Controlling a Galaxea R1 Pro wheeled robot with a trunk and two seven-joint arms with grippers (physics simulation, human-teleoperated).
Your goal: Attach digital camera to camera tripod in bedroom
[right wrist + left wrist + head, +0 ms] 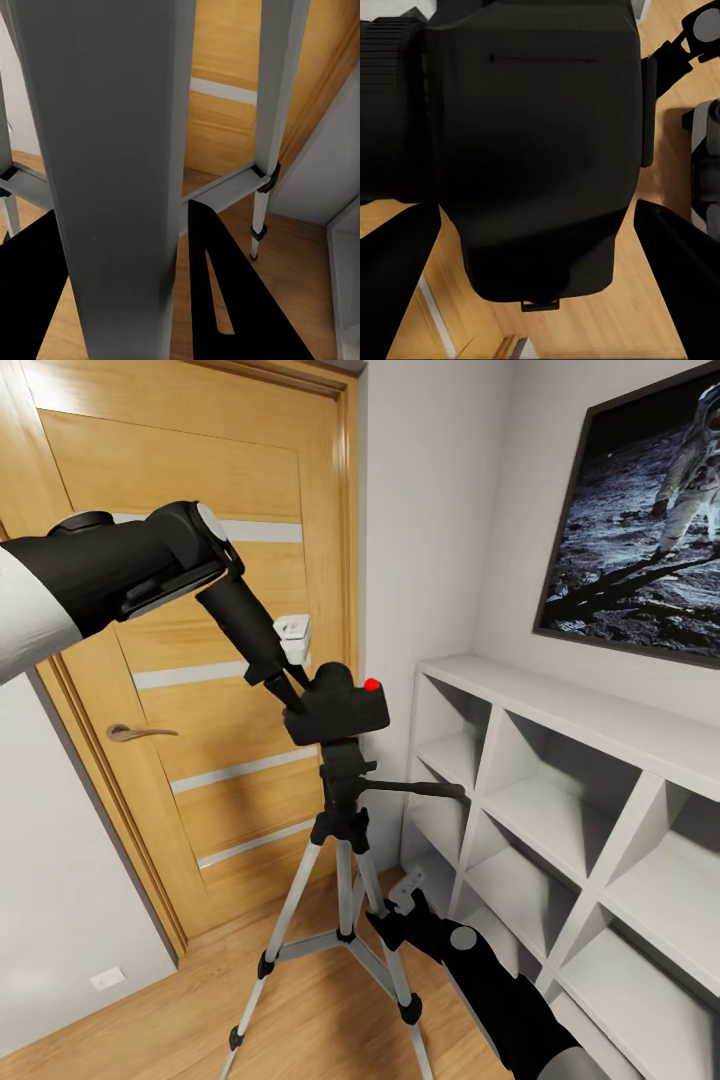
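Observation:
The digital camera (340, 712), black with a red button (372, 684) on top, sits on the black head of the camera tripod (343, 840), whose pan handle (420, 790) points right. My left gripper (293, 695) reaches down from the left. It is shut on the camera's left end. In the left wrist view the camera body (540, 135) lies between both fingers (397, 292). My right gripper (385, 920) is low down, shut on a silver tripod leg (112, 150) that passes between its fingers (217, 292).
An oak door (200, 510) with pale stripes and a handle (135, 733) stands behind the tripod. White cube shelves (560, 800) run along the right wall under an astronaut picture (640, 530). Wood floor (300, 1010) spreads around the tripod's feet.

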